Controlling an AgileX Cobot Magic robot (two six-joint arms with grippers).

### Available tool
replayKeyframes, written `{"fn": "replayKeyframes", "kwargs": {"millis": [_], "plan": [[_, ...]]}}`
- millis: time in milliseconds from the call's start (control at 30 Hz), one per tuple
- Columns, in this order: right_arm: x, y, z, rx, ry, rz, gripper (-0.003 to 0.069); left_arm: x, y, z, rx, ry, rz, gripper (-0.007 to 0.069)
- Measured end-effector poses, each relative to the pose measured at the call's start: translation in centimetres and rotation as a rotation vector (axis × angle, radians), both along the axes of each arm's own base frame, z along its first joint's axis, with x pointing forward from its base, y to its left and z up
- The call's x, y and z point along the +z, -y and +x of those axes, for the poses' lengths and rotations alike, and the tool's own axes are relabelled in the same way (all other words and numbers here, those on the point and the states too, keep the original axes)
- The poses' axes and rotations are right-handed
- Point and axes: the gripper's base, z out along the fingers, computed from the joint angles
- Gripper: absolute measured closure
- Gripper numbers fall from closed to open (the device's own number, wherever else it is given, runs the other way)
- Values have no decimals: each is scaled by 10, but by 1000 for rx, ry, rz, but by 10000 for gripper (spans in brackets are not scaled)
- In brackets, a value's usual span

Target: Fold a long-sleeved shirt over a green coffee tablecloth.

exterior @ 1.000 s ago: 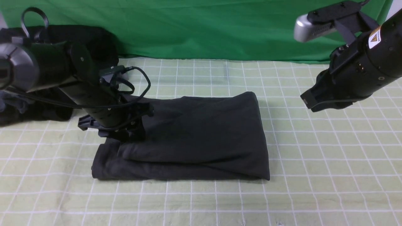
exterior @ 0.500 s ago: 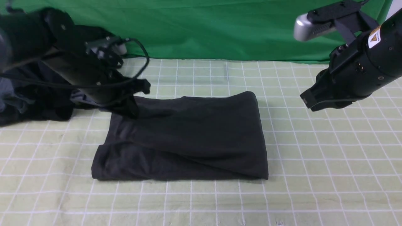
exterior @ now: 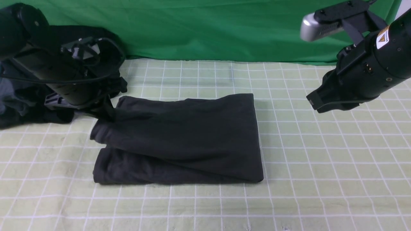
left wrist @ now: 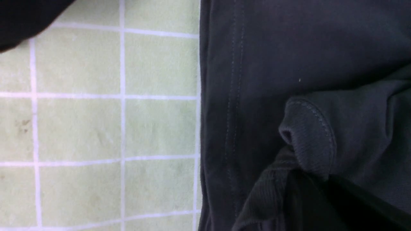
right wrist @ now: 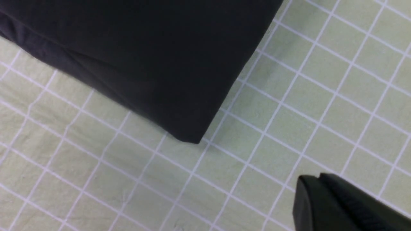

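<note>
I am logging the shirt [exterior: 179, 138] lying folded in a dark rectangle mid-tablecloth [exterior: 321, 160], left gripper [exterior: 106, 115] pinching its lifted left edge, right gripper [exterior: 316, 104] hovering apart, jaws pressed together.

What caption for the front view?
Left gripper holds folded long-sleeved shirt by its edge on green coffee tablecloth; right gripper hovers aside.

You see the long-sleeved shirt [exterior: 179, 138], dark charcoal, folded into a thick rectangle, upper layer raised at its far left corner, ribbed cuff [left wrist: 308, 134] showing there, lying on the pale yellow-green tablecloth [exterior: 321, 160], gridded with thin white lines
</note>
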Motion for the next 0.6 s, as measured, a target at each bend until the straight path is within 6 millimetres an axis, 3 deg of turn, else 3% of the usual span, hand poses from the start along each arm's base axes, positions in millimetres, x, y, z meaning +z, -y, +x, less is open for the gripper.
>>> {"fn": "replayKeyframes", "kwargs": {"millis": [133, 167, 367, 600], "plan": [[0, 0, 0, 0, 0, 0, 646, -1, -1, -1, -11, -14, 20, 479], [0, 0, 0, 0, 0, 0, 645, -1, -3, -2, -19, -16, 42, 407], [0, 0, 0, 0, 0, 1, 641, 5, -7, -3, -12, 12, 81, 204], [0, 0, 0, 0, 0, 5, 640, -7, -6, 1, 0, -22, 63, 157]]}}
